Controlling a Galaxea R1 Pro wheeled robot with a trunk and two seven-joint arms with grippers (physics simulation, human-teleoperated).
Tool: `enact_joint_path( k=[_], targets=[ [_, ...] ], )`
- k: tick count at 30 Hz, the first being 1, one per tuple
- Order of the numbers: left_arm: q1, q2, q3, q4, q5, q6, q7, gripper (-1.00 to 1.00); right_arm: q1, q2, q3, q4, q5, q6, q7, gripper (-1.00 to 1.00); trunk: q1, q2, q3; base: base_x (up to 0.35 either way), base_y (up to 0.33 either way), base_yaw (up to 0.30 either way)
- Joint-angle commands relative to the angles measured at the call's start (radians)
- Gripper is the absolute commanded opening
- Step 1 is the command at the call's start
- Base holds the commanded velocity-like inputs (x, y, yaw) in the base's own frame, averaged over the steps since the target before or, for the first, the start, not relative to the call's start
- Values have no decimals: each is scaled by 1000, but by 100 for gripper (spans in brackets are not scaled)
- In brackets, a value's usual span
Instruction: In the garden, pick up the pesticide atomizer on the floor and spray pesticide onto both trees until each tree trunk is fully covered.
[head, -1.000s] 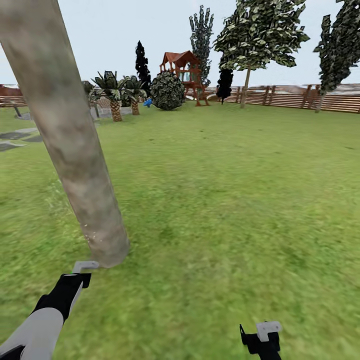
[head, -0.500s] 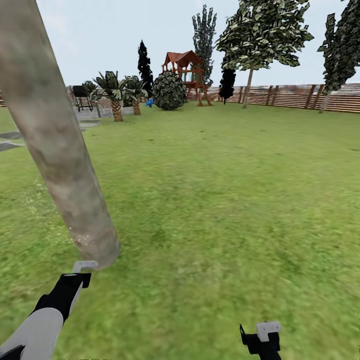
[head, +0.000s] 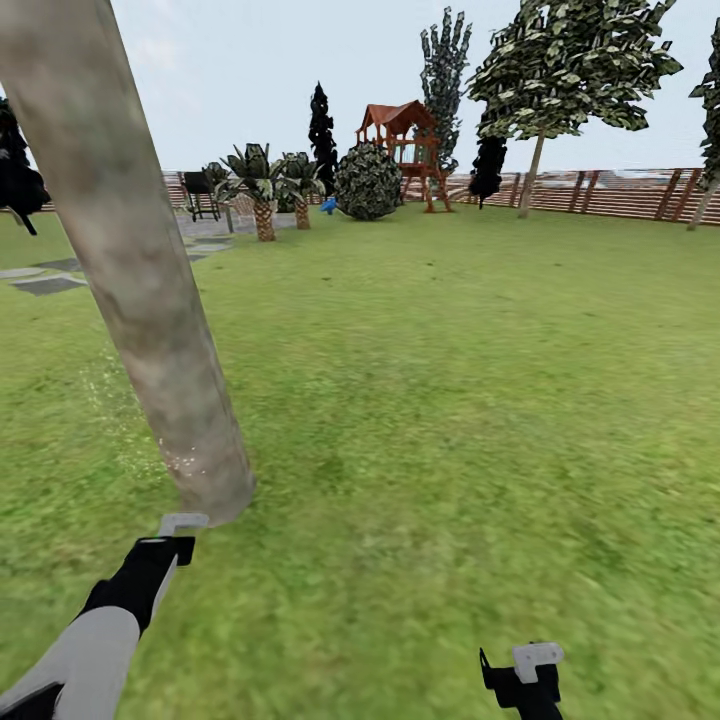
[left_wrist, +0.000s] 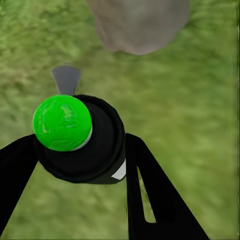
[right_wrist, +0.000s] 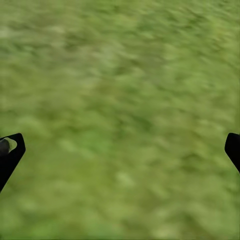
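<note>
A thick mottled grey-tan tree trunk (head: 150, 300) leans up the left of the head view, and its base (left_wrist: 137, 25) stands on the lawn just ahead of my left gripper. My left gripper (left_wrist: 82, 165) is shut on the pesticide atomizer (left_wrist: 80, 140), a black bottle with a green ball top. Its grey nozzle (head: 183, 522) points at the trunk's foot. Faint pale specks lie on the grass beside the base. A second tree (head: 530, 175) with a pale trunk stands far off by the fence. My right gripper (head: 522, 675) hangs open and empty over the grass (right_wrist: 121, 150).
Open lawn stretches ahead and to the right. A brown slat fence (head: 620, 195) closes the far side. A red playset (head: 405, 150), a round bush (head: 367, 180) and short palms (head: 262, 190) stand at the back. Grey paving slabs (head: 50, 283) lie far left.
The whole view has swung a little to the left, so the playset and fence sit further right in the picture. The left gripper and atomizer stay at the trunk's base.
</note>
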Motion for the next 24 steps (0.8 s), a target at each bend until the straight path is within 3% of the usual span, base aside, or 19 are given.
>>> enact_joint_path(
  k=[1, 3, 6, 8, 9, 11, 13, 15, 18, 21, 24],
  targets=[
    [-7, -1, 0, -1, -1, 0, -1, -100, 0, 0, 0, 0, 0, 0, 0, 100, 0, 0, 0, 0, 0, 3],
    [-25, 9, -1, 0, -1, 4, -12, -100, 0, 0, 0, 0, 1, 1, 0, 100, 0, 0, 0, 0, 0, 1],
    [-40, 77, -1, -3, -2, 8, -95, -100, 0, 0, 0, 0, 2, 1, 0, 100, 0, 0, 0, 0, 0, 0],
    [-46, 104, -1, -3, -2, 8, -135, -100, 0, 0, 0, 1, 2, 1, 0, 100, 0, 0, 0, 0, 0, 0],
    [-50, 105, -1, -5, -3, 8, -153, -100, 0, 0, 0, 1, 2, 1, 0, 100, 0, 0, 0, 0, 0, 0],
    [-60, 83, -1, -26, -3, 9, -163, -100, 0, 0, 0, 1, 2, 1, 0, 100, 0, 0, 0, 0, 0, 0],
    [-67, 24, -16, -88, -6, 13, -163, -100, 0, 0, 0, 1, 2, 1, 0, 100, 0, 0, 0, -159, 0, 0],
    [-71, 5, -41, -112, -7, 26, -163, -100, 0, 0, 0, 1, 2, 1, 0, 100, 0, 0, 0, -92, 0, 0],
    [-81, 20, -70, -169, -8, 102, -181, -100, 0, 0, 0, 1, 2, 0, 0, 100, 0, 0, 0, -16, 0, 0],
    [-78, 67, -75, -214, -6, 118, -209, -100, 0, 0, 0, 0, 1, 1, 1, 100, 0, 0, 0, -1, 0, 16],
    [-90, 53, -77, -230, -3, 158, -224, -100, 0, 0, 0, 0, 0, 1, 0, 100, 0, 0, 0, 0, 0, 201]
  ],
)
